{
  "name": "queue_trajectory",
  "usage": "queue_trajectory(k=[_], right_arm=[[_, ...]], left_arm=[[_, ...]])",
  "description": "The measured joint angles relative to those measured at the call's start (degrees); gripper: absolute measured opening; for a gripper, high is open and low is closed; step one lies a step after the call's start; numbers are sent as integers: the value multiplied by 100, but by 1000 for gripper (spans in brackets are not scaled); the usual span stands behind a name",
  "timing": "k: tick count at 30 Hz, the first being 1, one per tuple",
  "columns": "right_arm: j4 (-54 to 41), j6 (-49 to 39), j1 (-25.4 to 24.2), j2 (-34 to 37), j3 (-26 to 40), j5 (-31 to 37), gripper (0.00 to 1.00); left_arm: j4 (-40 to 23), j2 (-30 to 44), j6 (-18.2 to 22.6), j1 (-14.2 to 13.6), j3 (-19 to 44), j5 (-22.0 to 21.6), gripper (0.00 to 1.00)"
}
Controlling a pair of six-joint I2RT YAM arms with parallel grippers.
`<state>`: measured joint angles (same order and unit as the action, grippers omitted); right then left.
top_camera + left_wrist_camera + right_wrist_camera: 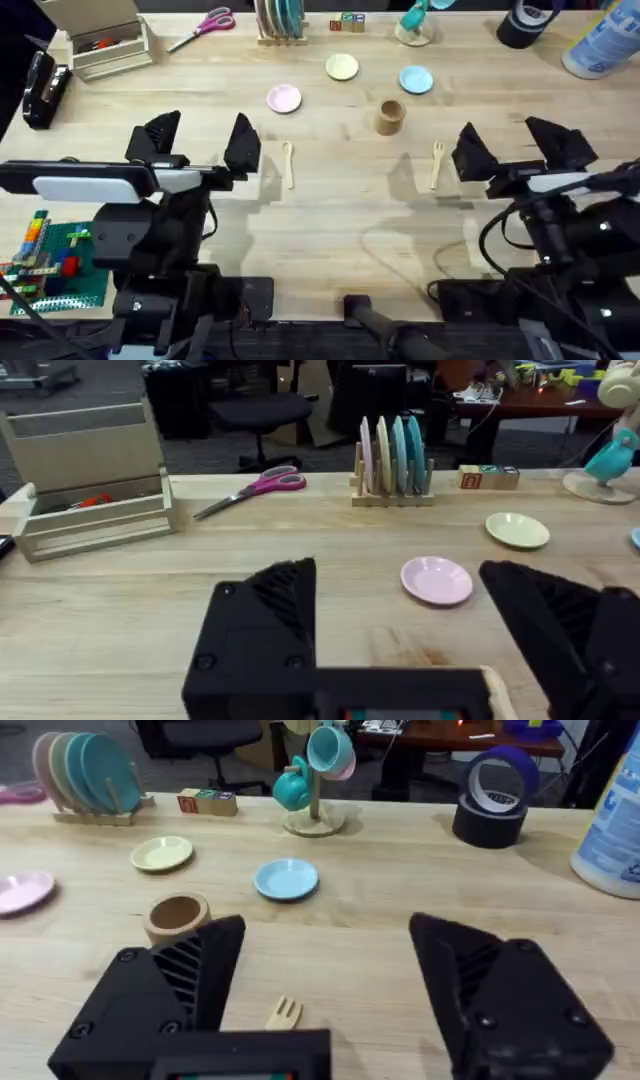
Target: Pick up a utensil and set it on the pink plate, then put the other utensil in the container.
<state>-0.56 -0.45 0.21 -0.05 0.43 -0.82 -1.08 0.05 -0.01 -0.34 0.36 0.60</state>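
Both black claws hover with jaws spread wide and empty: the left claw (200, 140) beside the pale wooden spoon (288, 163), the right claw (510, 145) beside the wooden fork (436, 163). Both utensils lie flat on the wood-grain bench (340, 220). Beyond stand the tan cylindrical cup (390, 116), hollow, and the flat round pink plate (284, 98), bare.

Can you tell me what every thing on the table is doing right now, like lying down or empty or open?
spoon: lying flat on the table, not held
fork: lying flat on the table, not held
pink plate: empty
container: upright, looks empty
yellow plate: empty
blue plate: empty
left end effector: open, holding nothing
right end effector: open, holding nothing
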Motion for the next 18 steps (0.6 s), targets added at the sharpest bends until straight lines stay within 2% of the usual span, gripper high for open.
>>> queue_trajectory(k=[14,18], right_arm=[[-73,0,0,0,31,-2,998],[-846,0,0,0,394,-12,998]], left_arm=[[4,0,0,0,2,24,995],[-343,0,0,0,138,126,995]])
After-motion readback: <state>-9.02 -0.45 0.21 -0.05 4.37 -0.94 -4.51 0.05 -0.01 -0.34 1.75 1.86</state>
